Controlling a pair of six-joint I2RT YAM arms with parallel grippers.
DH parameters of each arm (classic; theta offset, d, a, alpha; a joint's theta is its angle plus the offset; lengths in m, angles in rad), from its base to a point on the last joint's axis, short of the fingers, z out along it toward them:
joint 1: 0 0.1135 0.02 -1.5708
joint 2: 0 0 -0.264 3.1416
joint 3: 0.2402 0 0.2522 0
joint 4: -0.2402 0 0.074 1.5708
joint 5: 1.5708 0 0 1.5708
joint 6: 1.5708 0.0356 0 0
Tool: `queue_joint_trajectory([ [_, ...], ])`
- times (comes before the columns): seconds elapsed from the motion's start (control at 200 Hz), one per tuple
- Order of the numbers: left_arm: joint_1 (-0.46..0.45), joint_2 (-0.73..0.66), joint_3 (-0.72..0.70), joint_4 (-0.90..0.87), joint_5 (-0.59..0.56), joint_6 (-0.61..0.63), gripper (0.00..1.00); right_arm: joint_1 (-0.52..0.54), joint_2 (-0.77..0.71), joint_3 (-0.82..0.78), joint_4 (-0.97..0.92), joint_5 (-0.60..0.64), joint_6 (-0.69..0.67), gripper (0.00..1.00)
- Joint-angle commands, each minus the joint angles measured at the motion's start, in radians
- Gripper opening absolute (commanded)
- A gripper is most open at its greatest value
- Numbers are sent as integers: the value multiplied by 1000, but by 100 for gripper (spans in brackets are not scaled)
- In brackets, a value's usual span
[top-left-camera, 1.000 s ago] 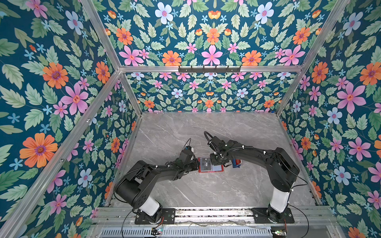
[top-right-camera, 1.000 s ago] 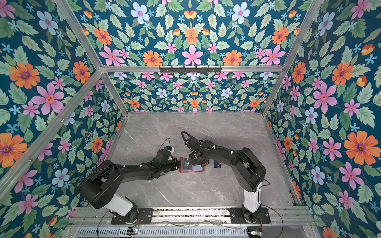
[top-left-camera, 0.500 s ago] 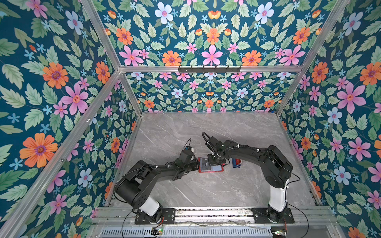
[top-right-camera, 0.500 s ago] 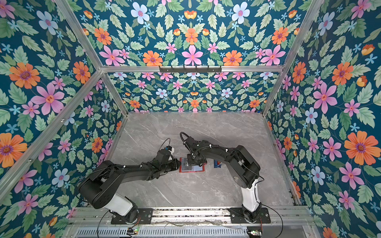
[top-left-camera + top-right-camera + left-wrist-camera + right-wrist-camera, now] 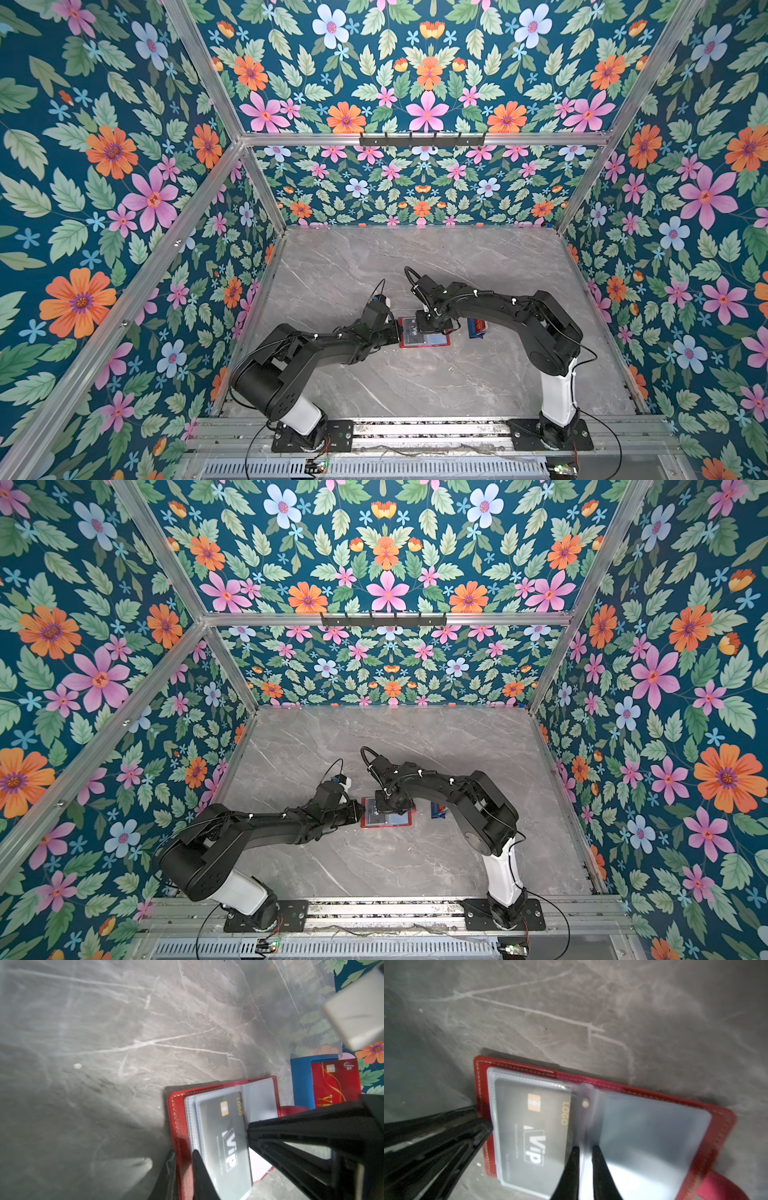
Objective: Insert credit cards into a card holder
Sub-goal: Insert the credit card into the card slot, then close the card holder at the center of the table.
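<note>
The small red leather-look card holder [image 5: 424, 341] lies open on the grey marble table [image 5: 415, 266], with a dark plastic VIP card [image 5: 529, 1126] inside. The right gripper [image 5: 585, 1147] has just pinched a clear plastic sleeve page [image 5: 589, 1130], so a new pocket can open. The left gripper [image 5: 184, 1151] pinches the holder's edge at 9 o'clock.

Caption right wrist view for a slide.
Right gripper pinches a clear sleeve of the open card holder, VIP card alongside.

I get both top views looking steeply down from high above the arm bases [image 5: 311, 434] onto the whole grey marble-patterned tabletop [image 5: 436, 266], facing the flowered back wall [image 5: 415, 187]. Each wrist camera sits close over the open red leather-look card holder [image 5: 517, 1067], which they share.
</note>
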Motion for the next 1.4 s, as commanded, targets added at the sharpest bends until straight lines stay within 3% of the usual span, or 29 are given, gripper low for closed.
queue_joint_trajectory([
  [0.0,0,9,-9,-139,13,12,19,2,2,-1,12,-31,1,20],
  [0.255,-1,-14,-12,-148,-6,14,20,1,-46,-41,28,16,14,24],
  [0.55,-1,-49,-19,-163,-30,28,27,-52,-141,-161,73,45,41,20],
  [1.08,-1,-13,-73,29,123,-23,27,-69,-87,-226,91,17,41,18],
  [1.235,-1,-44,-77,36,129,-30,22,-69,-93,-225,95,17,44,17],
  [1.395,0,-76,-80,45,140,-27,7,-69,-133,-228,100,19,44,18],
])
